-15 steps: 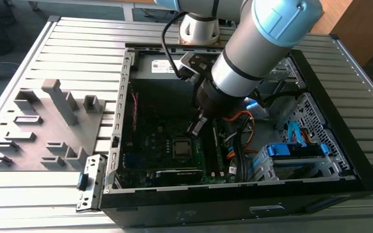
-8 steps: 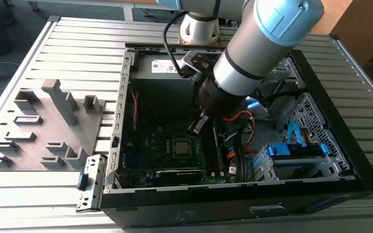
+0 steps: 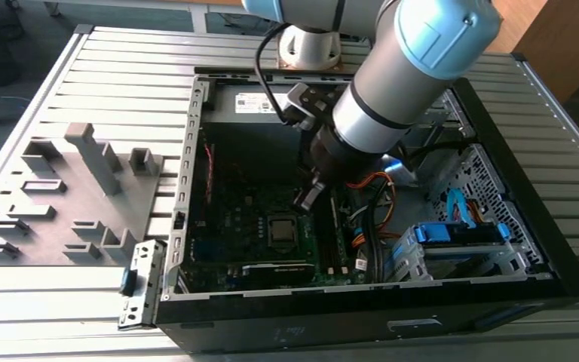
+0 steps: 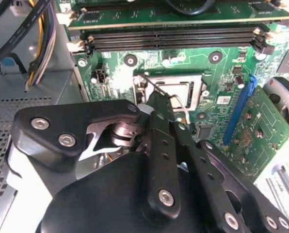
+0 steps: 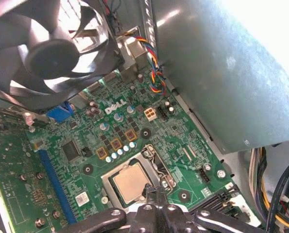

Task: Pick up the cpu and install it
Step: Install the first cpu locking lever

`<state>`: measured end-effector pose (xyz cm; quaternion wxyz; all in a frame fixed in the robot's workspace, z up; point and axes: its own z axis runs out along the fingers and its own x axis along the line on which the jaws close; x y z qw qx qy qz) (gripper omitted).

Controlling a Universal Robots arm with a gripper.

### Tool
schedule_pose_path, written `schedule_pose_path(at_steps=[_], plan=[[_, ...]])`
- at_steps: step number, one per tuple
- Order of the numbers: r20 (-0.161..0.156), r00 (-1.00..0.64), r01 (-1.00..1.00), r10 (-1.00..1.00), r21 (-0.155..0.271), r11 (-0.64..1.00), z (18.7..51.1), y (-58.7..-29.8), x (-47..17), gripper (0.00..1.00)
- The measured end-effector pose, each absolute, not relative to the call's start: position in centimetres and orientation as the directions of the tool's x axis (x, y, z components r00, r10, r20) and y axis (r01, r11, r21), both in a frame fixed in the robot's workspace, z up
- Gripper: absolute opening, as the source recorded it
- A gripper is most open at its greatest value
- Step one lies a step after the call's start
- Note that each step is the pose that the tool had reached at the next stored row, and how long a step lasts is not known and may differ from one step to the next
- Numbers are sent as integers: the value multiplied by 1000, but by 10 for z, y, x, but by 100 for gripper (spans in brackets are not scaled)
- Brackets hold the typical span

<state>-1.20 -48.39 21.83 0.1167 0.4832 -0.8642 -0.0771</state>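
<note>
Outside the case (image 3: pixel 370 324) the light is bright and uneven; the green board (image 3: pixel 229 226) inside lies dim, shaded by my arm (image 3: pixel 410 83). In the first wrist view the grey box (image 5: pixel 222 73) beside the board glares white. In the second wrist view my gripper (image 4: pixel 168 112) is dark before the board, bolts glinting.

A surface (image 3: pixel 118 68) of ribbed, silvery metal slats carries everything. An open black computer case (image 3: pixel 300 324) lies on its side on it, open face up. Just beside the case, on the exterior view's left, a grey moulded holder (image 3: pixel 68 204) with upright posts and slots rests flat on the slats. Beyond the case's far end stands the robot arm's pale base (image 3: pixel 307 47). A grey metal bracket (image 3: pixel 141 283) sits against the case's near corner on the holder's side.
</note>
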Motion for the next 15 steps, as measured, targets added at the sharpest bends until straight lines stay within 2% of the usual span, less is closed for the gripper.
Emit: schedule_pose_path(at_steps=[15], plan=[[140, -513, -813, -847, 238, 531, 212, -487, -11, 11]])
